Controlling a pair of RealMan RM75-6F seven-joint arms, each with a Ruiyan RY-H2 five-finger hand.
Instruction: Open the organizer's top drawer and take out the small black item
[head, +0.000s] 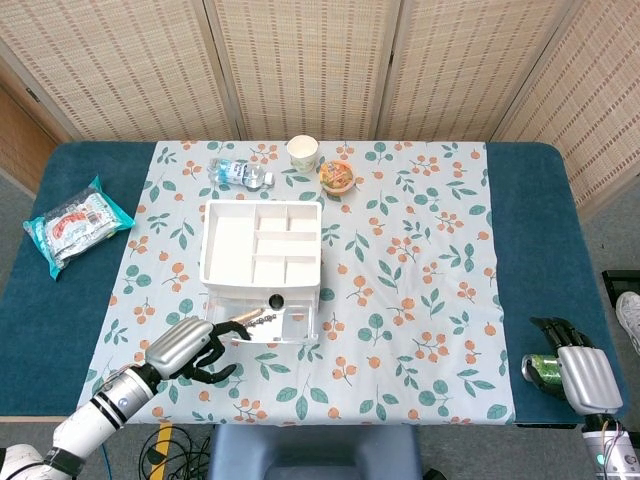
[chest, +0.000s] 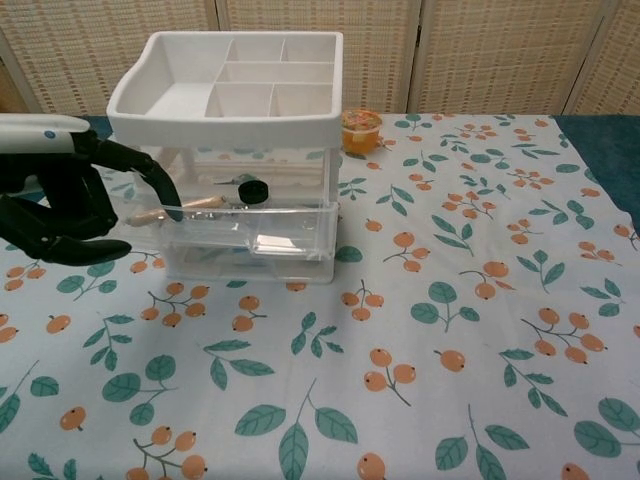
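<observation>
Chest view: clear plastic top drawer (chest: 262, 225), round black item (chest: 253, 192), possibly cap.

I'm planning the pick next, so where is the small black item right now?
The small black item lies in the pulled-out top drawer, near its middle in the chest view, right of the left hand.

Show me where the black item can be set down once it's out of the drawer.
The widest bare cloth lies right of the organizer, running to the blue table edge. The strip in front of the open drawer is free too, though the left hand crowds its left end. Behind the organizer, bottle, cup and snack tub crowd in.
</observation>
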